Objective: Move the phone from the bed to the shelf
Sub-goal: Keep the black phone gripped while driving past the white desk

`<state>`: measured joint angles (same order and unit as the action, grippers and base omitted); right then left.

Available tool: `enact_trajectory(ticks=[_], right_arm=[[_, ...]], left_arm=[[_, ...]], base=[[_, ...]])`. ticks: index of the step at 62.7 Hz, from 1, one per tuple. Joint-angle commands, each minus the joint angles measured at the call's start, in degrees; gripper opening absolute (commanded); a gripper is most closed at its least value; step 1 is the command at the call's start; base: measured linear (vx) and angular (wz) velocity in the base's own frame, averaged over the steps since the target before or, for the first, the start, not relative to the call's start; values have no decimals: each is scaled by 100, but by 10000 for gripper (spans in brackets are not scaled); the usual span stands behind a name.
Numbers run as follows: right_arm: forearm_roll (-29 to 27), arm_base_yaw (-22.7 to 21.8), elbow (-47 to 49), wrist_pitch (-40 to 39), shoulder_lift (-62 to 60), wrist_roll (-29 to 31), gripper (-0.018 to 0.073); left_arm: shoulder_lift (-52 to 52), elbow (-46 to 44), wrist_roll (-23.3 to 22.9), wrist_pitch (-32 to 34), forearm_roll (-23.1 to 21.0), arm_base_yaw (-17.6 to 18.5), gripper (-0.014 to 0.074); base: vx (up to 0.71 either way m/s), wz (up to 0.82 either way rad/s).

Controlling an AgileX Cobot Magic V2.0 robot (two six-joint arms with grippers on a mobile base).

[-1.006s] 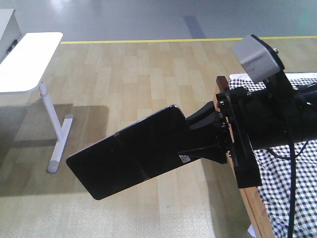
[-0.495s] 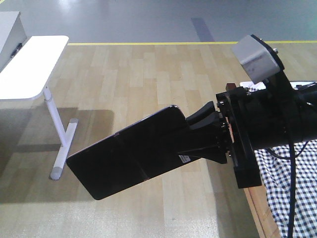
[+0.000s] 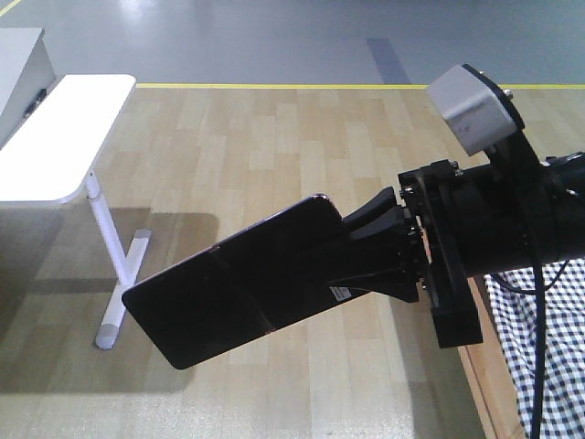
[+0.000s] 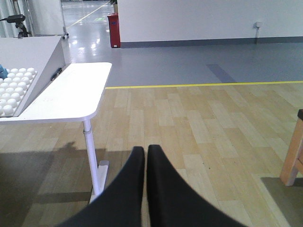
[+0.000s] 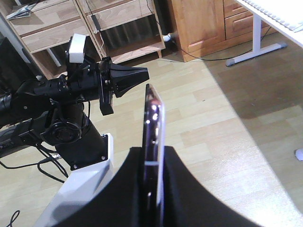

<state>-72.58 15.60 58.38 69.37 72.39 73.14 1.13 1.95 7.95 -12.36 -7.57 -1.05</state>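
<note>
While the right gripper (image 3: 355, 251) clamps one short end of the phone (image 3: 238, 283), the glossy black slab juts out at a tilt above the wooden floor (image 3: 274, 155), clear of the gingham-covered bed (image 3: 565, 347) at the lower right edge. In the right wrist view it stands edge-on in that grip, well apart from the light wood shelf (image 5: 124, 14) in the background. The left gripper (image 4: 145, 153) has its fingers pressed together on nothing, near the white table (image 4: 71, 94).

Mock-bedroom lab: bed (image 3: 559, 366), taped floor line (image 3: 274, 86)
</note>
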Motion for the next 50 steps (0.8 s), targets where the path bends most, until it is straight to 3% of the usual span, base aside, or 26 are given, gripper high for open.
enact_trajectory(ticks=[1, 50], right_arm=[[-533, -2, 152, 464, -152, 14, -1], [-533, -2, 152, 464, -152, 14, -1]], left_arm=[[35, 3, -22, 443, -34, 13, 1], [35, 3, -22, 443, -34, 13, 1]], base=[[17, 4], [16, 6]])
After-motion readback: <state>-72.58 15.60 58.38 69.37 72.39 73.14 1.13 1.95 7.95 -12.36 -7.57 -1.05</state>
